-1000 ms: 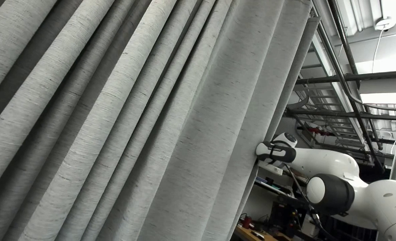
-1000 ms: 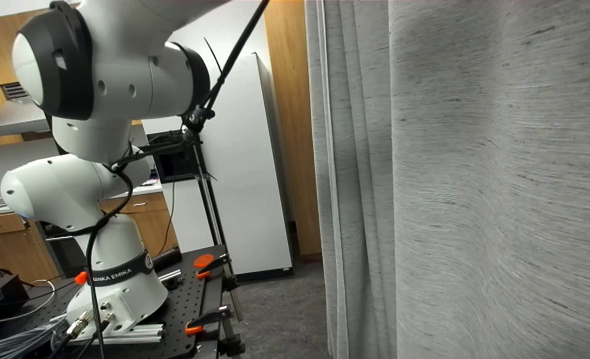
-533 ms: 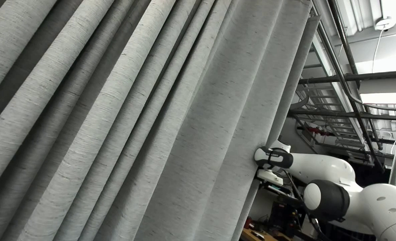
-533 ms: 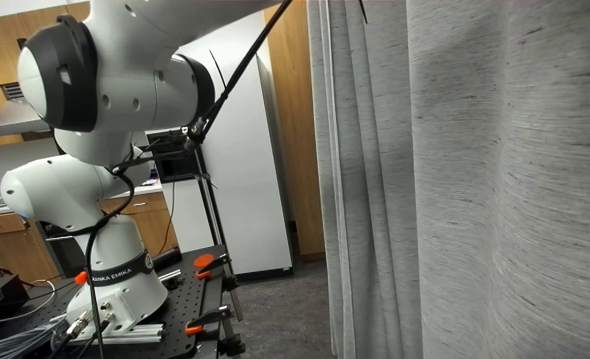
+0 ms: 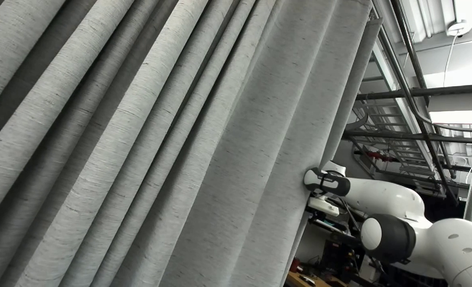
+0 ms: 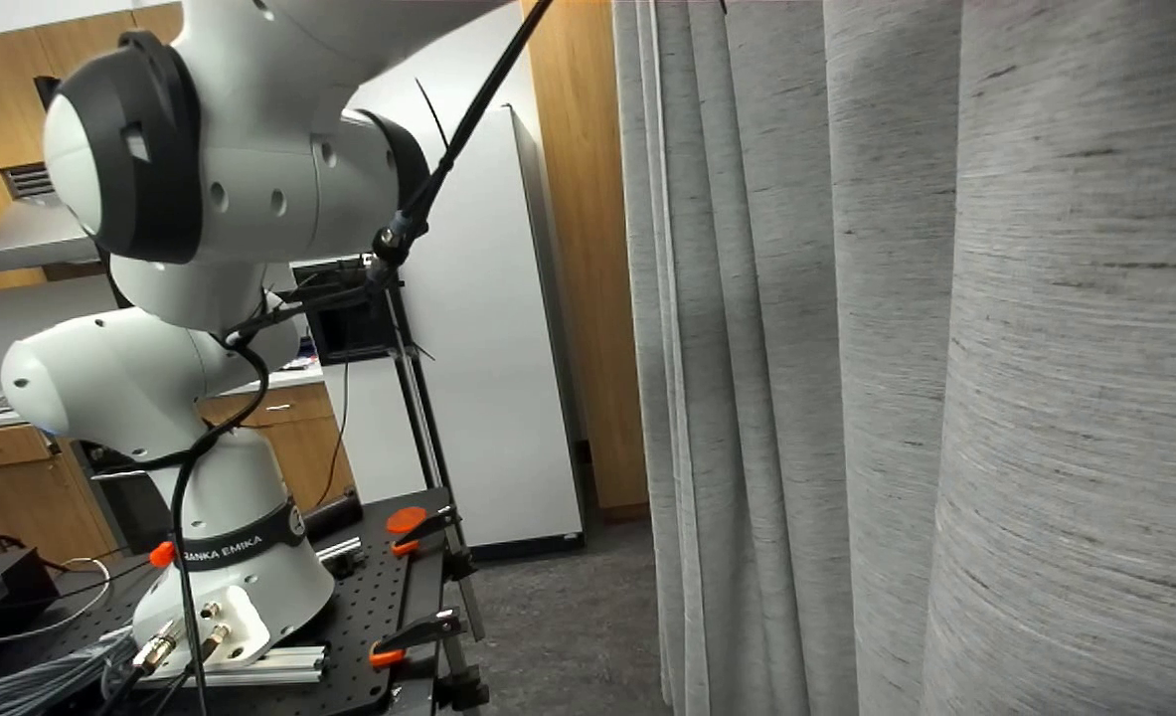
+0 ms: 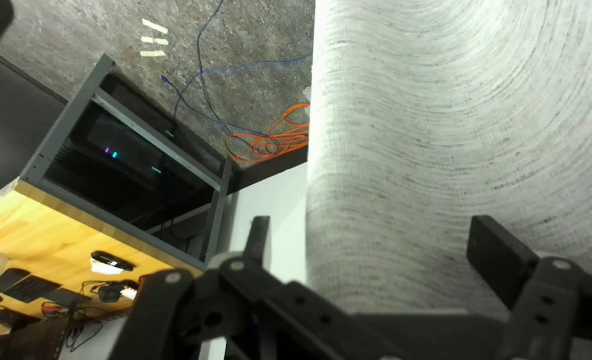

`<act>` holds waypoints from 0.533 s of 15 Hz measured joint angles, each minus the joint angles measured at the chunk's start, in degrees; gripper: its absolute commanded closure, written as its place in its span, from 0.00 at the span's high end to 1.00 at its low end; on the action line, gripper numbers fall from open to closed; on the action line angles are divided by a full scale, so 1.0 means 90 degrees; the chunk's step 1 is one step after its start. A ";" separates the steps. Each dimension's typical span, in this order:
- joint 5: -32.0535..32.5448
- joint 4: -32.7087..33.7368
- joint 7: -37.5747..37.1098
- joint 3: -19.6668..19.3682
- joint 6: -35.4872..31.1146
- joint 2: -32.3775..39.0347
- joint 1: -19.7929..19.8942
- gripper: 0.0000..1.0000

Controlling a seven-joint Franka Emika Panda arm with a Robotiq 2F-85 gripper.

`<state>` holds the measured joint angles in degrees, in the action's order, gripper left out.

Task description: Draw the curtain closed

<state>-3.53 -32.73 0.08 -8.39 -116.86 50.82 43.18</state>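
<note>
The curtain, light-grey with deep folds, fills most of an exterior view and also hangs along the right side of the view with the robot base, where its pleats show close up. At its free edge the white arm reaches up to the cloth; the gripper itself is hidden there behind the fabric. In the wrist view my gripper stands wide open. A rounded fold of the curtain lies between the two fingers, nearer the right one, with a gap to the left finger. Neither finger pinches the cloth from both sides.
A wooden desk with items on it lies beyond the curtain's edge, with orange cable on the floor behind it. A black mounting table carries the robot base. A dark cable runs along the arm, and a white fridge stands behind.
The arm sank a little, then its wrist end rose slightly. The curtain's lower free edge has swung slightly to the right, and its near fabric has fallen into sharper folds.
</note>
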 measured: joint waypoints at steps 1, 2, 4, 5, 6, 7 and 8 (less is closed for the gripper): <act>0.0016 0.0001 0.0088 0.0000 0.0004 -0.0043 -0.0046 1.00; 0.0036 0.0002 0.0191 0.0000 0.0016 -0.0088 -0.0097 1.00; 0.0101 0.0002 0.0438 0.0000 0.0094 -0.0205 -0.0214 1.00; 0.0134 0.0000 0.0590 0.0001 0.0152 -0.0269 -0.0274 1.00; 0.0166 -0.0007 0.0752 0.0002 0.0214 -0.0333 -0.0334 1.00; 0.0205 -0.0029 0.0916 0.0002 0.0276 -0.0406 -0.0397 1.00; 0.0227 -0.0060 0.1084 0.0003 0.0326 -0.0468 -0.0458 1.00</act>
<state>-1.49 -33.27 9.84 -8.36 -113.93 46.61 39.06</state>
